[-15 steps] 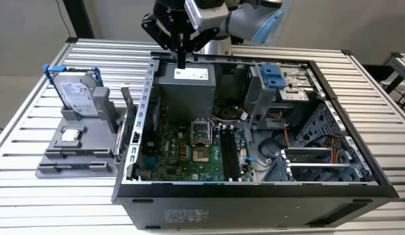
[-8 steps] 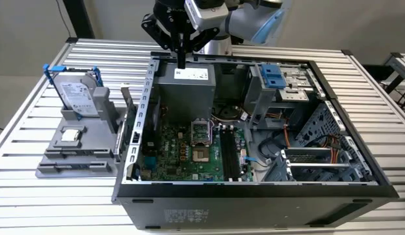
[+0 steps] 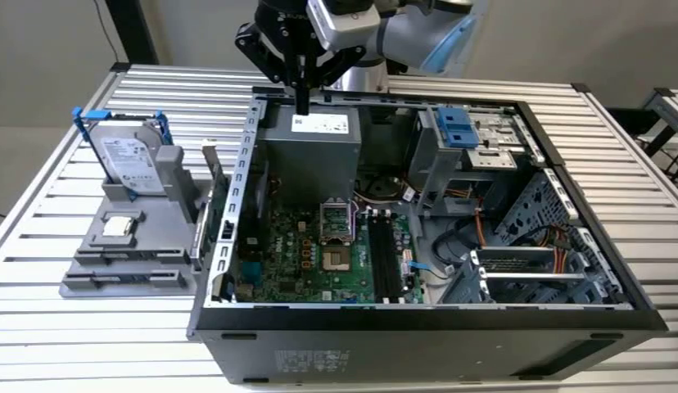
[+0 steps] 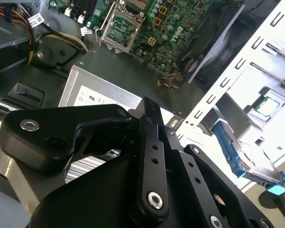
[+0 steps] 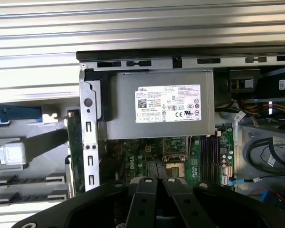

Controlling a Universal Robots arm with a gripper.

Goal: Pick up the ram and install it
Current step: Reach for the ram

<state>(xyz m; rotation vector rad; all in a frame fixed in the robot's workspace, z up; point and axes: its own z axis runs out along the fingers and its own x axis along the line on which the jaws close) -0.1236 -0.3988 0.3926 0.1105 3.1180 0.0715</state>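
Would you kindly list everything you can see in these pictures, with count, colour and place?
table: one, silver, slatted, under everything.
computer case: one, black-grey, open, mid-table.
motherboard: one, green, case floor.
power supply: one, grey, inside case, beside motherboard.
memory slots: several, black, on motherboard.
tray: one, grey, exterior view's left of case.
hard drive: one, silver, blue frame, upright on tray.
processor chip: one, silver, flat on tray.
circuit card: one, green, on edge between tray and case.
gripper: one, black, shut, over power supply.
arm: one, grey-blue, above gripper.
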